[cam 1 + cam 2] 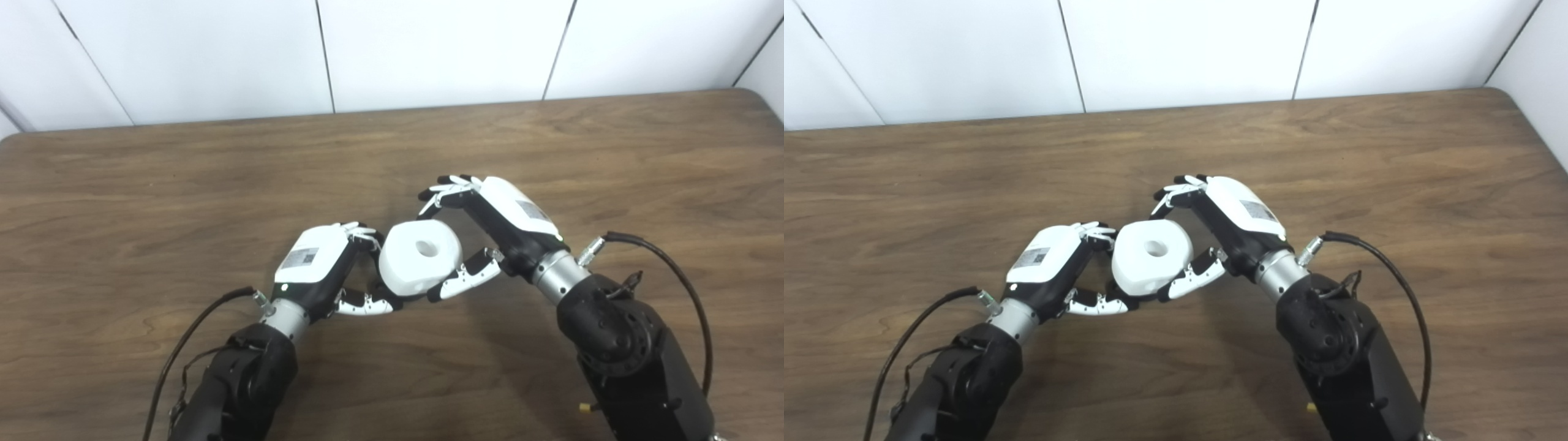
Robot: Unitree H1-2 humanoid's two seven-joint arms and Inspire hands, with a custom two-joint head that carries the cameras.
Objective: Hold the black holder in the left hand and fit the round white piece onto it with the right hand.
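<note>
while the round white piece [419, 257] sits between both hands above the desk [184, 184], the left hand [318, 263] curls its fingers on its left side; the right hand [490, 226] clasps it, fingers apart around it.

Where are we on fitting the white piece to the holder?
Looks done: both hands have met over the table. In hand: the round white piece sits between the left hand and the right hand, thumbs under it, its centre hole facing up. The black holder is barely visible behind it, so I cannot tell whether it is seated. Left: confirm seating, then let go.
</note>
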